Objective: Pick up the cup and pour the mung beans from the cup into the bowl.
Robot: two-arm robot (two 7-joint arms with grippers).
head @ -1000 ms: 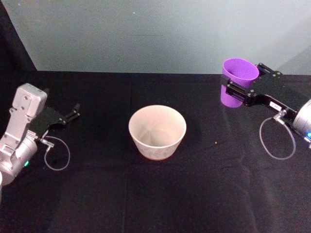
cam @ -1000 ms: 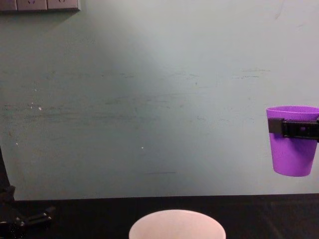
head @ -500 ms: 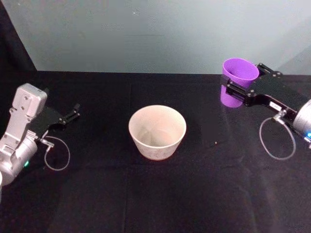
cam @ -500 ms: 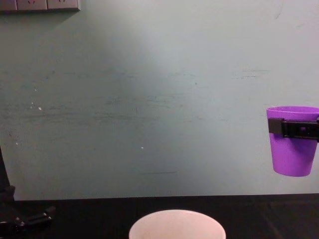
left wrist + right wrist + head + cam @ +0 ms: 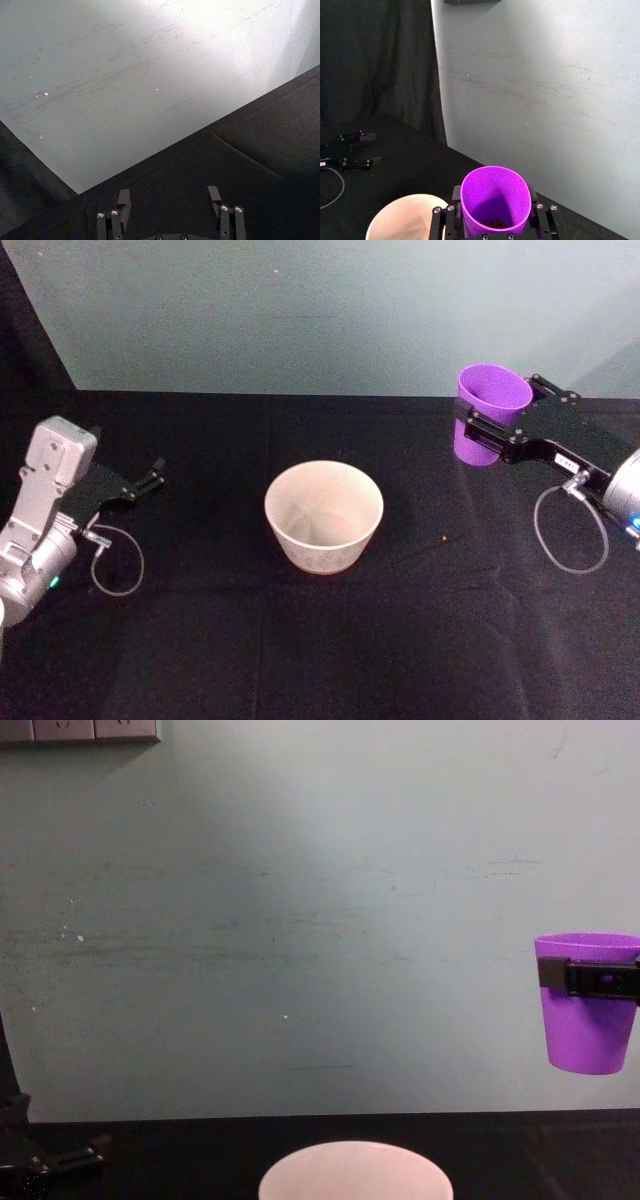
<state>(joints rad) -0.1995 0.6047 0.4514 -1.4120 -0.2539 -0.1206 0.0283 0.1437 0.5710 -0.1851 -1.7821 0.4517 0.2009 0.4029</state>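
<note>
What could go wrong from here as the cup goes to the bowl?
The right gripper holds the cup upright, well to the right of the bowl; tipping early would likely scatter the mung beans on the table. Its jaws clamp smooth tapered sides, so the cup might slip when tilted. The left gripper rests parked at the left.

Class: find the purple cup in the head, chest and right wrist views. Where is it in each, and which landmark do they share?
Head view: the cup is upper right, upright in the right gripper.
Chest view: cup at the right edge, mid-height, above the table.
Right wrist view: cup at bottom centre, mouth open to the camera.
Shared landmark: the white bowl.
The left gripper sits parked far left.
</note>
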